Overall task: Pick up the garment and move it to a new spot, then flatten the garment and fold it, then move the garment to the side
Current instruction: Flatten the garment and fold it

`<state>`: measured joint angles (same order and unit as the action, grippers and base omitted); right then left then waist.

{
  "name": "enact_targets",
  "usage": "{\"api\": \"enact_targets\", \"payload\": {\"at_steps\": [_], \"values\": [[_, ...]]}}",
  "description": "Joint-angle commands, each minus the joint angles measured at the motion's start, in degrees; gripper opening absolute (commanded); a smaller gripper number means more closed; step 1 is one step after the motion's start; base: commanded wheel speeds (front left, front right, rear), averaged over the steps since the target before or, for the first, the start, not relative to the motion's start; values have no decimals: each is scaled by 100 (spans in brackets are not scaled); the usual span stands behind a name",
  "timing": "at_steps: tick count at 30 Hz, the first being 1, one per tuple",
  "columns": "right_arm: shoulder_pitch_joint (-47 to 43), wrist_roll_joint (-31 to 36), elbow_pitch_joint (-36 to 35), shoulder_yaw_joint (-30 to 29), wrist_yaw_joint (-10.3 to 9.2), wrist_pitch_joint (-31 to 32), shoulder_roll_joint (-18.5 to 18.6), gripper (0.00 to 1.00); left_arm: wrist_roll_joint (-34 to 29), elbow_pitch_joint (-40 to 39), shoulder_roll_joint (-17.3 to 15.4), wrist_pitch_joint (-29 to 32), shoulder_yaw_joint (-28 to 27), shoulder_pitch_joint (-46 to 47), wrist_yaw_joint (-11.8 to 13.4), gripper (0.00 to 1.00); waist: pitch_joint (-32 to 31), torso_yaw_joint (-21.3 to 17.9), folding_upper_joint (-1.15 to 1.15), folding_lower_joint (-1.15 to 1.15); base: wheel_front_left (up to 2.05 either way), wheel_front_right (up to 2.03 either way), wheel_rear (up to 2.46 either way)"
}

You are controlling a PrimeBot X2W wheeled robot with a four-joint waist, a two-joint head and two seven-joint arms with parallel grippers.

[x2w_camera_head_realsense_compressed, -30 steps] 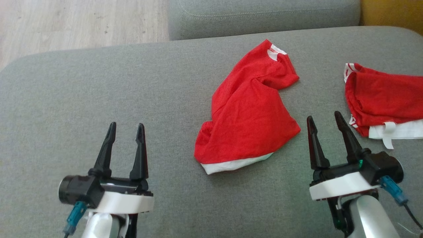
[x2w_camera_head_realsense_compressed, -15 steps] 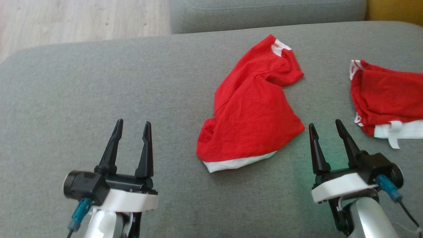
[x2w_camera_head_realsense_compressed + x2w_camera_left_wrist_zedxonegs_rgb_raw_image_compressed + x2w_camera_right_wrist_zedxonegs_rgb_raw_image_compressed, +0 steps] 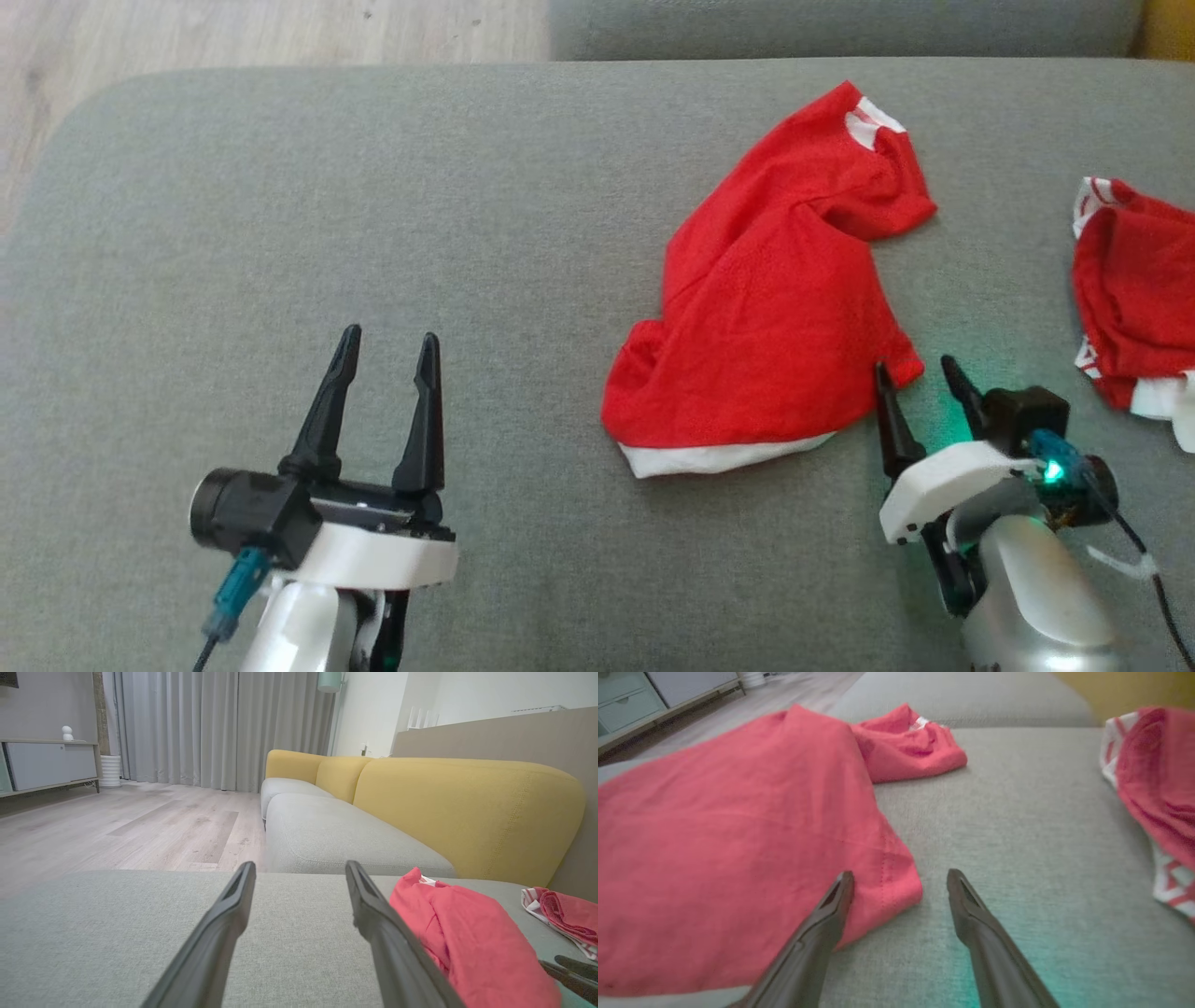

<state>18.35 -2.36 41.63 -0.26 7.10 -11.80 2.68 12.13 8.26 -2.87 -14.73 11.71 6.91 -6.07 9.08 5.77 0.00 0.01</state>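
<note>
Right claw [image 3: 912, 366], jaws apart, is nearer: garment [image 3: 775, 317] corner at its 11 o'clock, long axis 7-to-1.

Item: one red garment [image 3: 775, 317], mesh fabric, white hem band, white trim at its far end. We find it crumpled and unheld, its near corner between the right gripper's [image 3: 915, 367] spread jaws, its bulk ahead-left of them.

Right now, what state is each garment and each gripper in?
middle garment: crumpled, lying loose on the cushion, not held.
right-hand garment: folded up, lying untouched.
left gripper: open, empty, apart from both garments.
right gripper: open, empty, at the middle garment's near corner.
</note>
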Motion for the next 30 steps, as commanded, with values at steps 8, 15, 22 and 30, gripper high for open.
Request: {"api": "enact_targets", "payload": {"at_steps": [8,15,22,30], "values": [[673,-243,863,428,39,214,20,100,87,-172,-1,-27,-62,264,58,100,80,100,0,-1,0,0,0],[959,-489,1253,824,39,-42,20,0,61,-139,-1,-27,-105,223,74,100,-11,-35,0,-1,0,0,0],[918,259,1003,-170,39,-277,291,0,74,-147,-1,-27,-123,124,73,100,-201,-272,0,-1,0,0,0],[424,1221,301,-1594,39,-189,319,0,126,-164,-1,-27,-55,47,98,100,-310,-394,0,-1,0,0,0]]}}
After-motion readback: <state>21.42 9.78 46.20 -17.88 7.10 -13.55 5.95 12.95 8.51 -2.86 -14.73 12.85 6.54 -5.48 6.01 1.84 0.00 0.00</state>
